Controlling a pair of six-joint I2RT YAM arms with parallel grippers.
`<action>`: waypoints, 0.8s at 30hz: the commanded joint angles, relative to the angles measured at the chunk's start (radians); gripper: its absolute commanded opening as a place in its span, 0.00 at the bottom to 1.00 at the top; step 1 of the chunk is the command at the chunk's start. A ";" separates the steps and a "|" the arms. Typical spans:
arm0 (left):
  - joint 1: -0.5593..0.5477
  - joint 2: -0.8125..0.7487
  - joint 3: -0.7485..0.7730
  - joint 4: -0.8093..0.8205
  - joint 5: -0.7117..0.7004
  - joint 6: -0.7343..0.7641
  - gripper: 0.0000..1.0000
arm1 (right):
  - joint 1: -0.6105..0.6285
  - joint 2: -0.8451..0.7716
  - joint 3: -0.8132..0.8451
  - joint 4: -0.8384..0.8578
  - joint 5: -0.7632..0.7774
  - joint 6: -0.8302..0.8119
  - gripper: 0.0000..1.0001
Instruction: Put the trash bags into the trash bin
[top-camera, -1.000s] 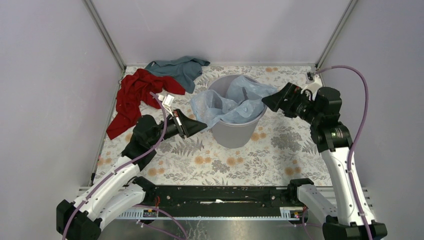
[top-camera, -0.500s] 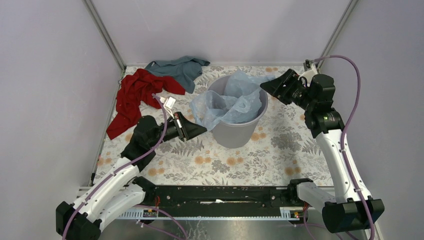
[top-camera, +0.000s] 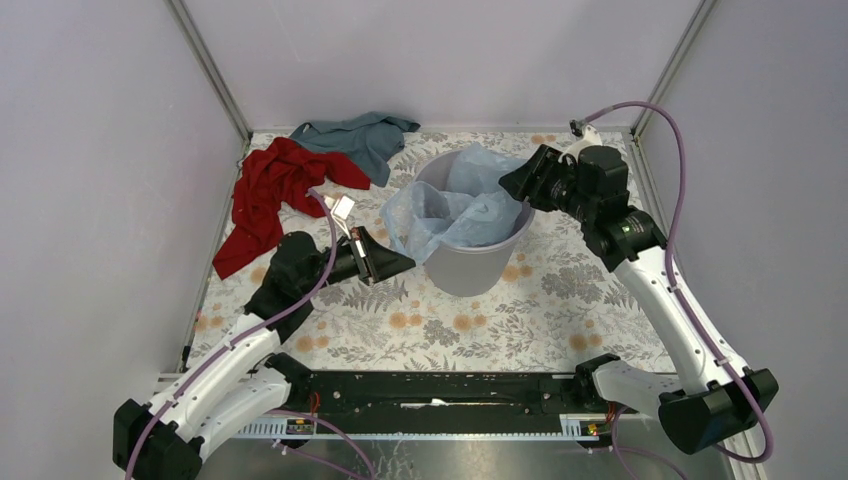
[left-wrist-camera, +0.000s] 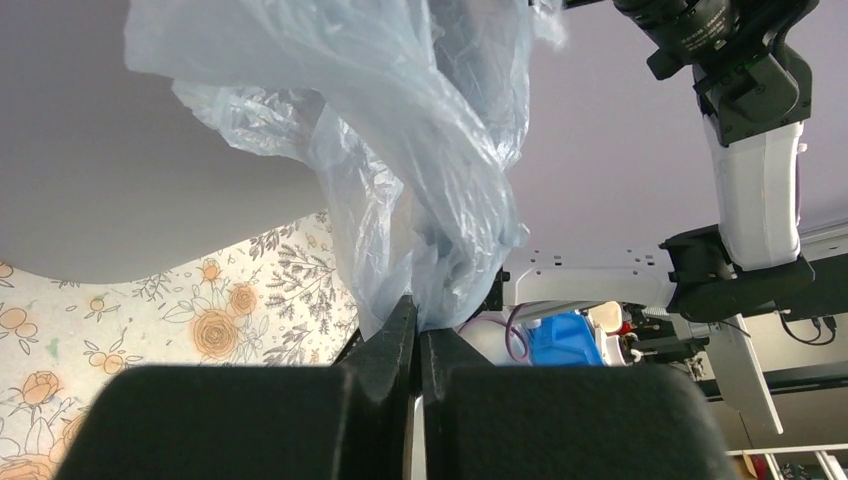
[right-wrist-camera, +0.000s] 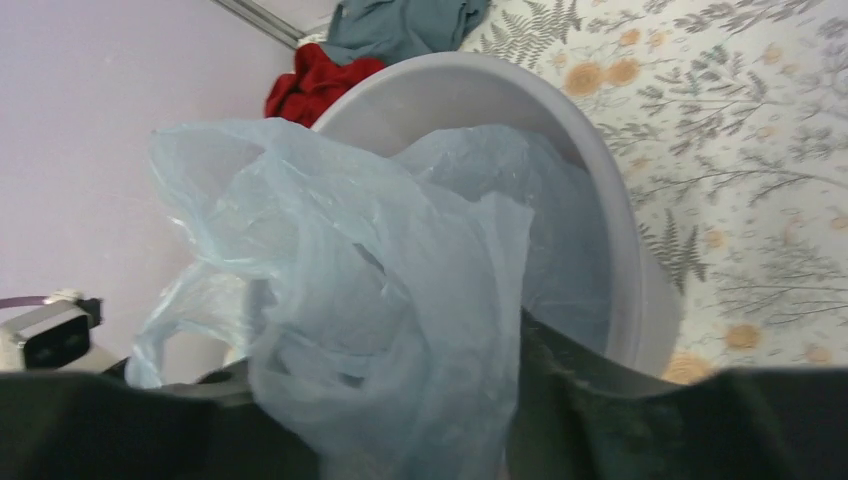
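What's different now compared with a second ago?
The right gripper swung in from beside the trash bin to its right rim, and the trash bag edge draped over that rim bunched inward. Whether it grips the bag is unclear. The left gripper stayed pinched on the bag; bin, red cloth and teal-grey cloth did not move.

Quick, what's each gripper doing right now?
Left gripper: closed, pinching the blue bag.
Right gripper: around a bunch of the bag; cannot tell if it grips.
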 joint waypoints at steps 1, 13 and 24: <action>0.000 -0.017 -0.015 0.055 0.024 -0.024 0.02 | 0.001 0.013 0.061 -0.016 0.077 -0.076 0.49; 0.000 0.004 -0.035 0.076 0.041 -0.041 0.00 | 0.001 -0.161 -0.032 -0.119 -0.036 -0.114 0.01; 0.000 -0.022 -0.098 -0.028 0.013 -0.006 0.00 | 0.001 -0.300 -0.231 -0.221 0.103 -0.150 0.05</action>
